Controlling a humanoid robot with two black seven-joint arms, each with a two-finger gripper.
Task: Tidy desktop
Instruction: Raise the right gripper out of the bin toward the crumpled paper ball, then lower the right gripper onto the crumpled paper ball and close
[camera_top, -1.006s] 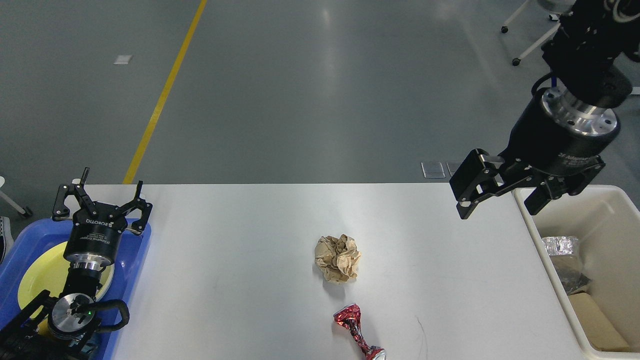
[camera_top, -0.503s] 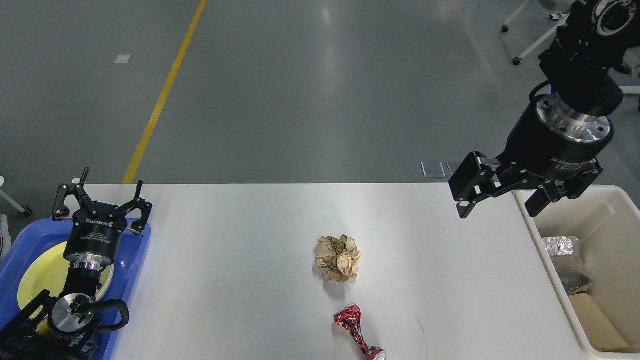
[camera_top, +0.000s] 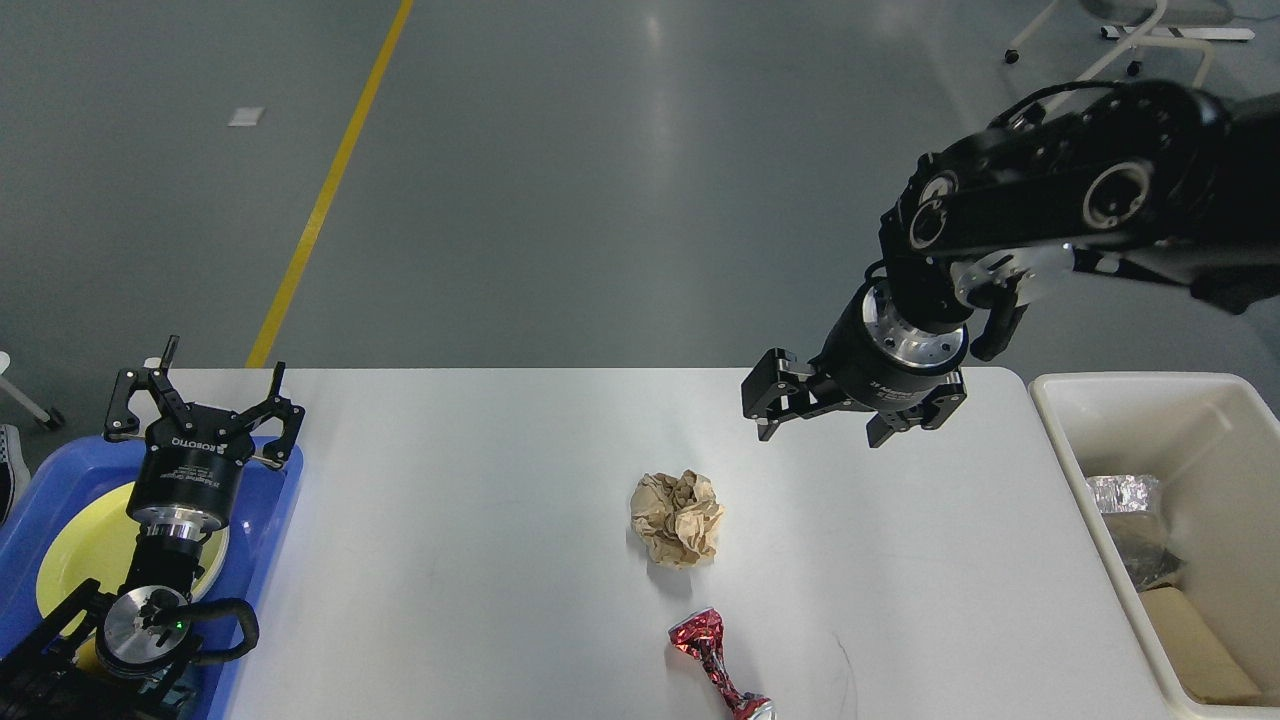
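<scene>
Two pincers, left (camera_top: 208, 388) and right (camera_top: 825, 425), spread wide, empty; counter (camera_top: 500, 560) long axis runs left-right.

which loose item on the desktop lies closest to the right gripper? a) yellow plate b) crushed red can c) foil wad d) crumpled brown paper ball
d: the crumpled brown paper ball lies mid-desktop, just below and left of the open right gripper; the crushed red can is nearer the front edge, the yellow plate sits in the blue tray, and the foil wad is in the cream bin.
</scene>
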